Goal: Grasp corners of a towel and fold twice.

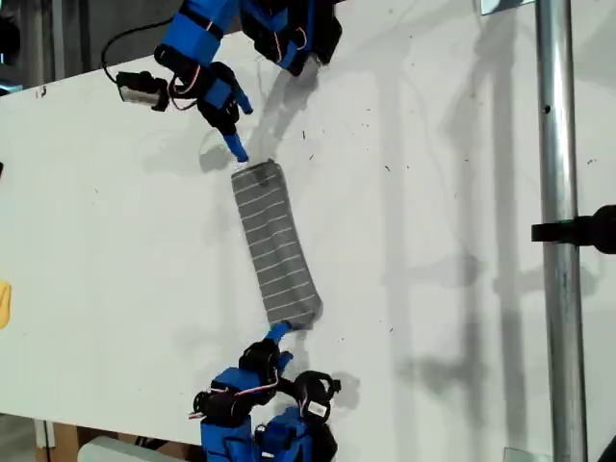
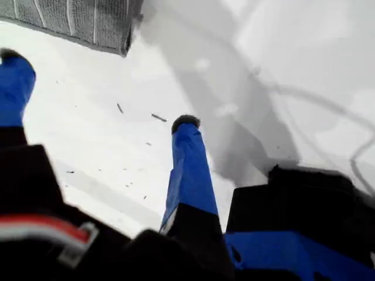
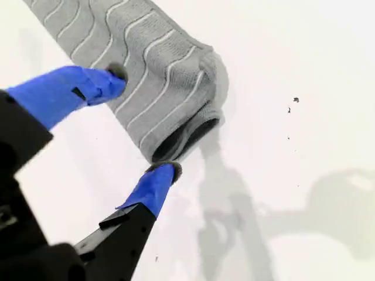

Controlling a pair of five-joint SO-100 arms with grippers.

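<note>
The grey white-striped towel (image 1: 277, 241) lies folded into a long narrow strip on the white table (image 1: 443, 241), running from upper left to lower right in the exterior view. My first gripper (image 1: 239, 130) hangs open just beyond the strip's upper end, touching nothing; its wrist view shows a towel corner (image 2: 120, 41) ahead of the spread fingers (image 2: 187, 152). My second gripper (image 1: 281, 332) is open at the strip's lower end. There, one fingertip (image 3: 114, 73) rests over the towel (image 3: 158, 64) and the other (image 3: 164, 172) sits at the layered end.
A metal pole (image 1: 556, 192) with a black clamp (image 1: 587, 229) crosses the exterior view's right side. A yellow object (image 1: 5, 303) sits at that view's left edge, and a small black and silver camera is mounted on the upper arm. Dark specks dot the table.
</note>
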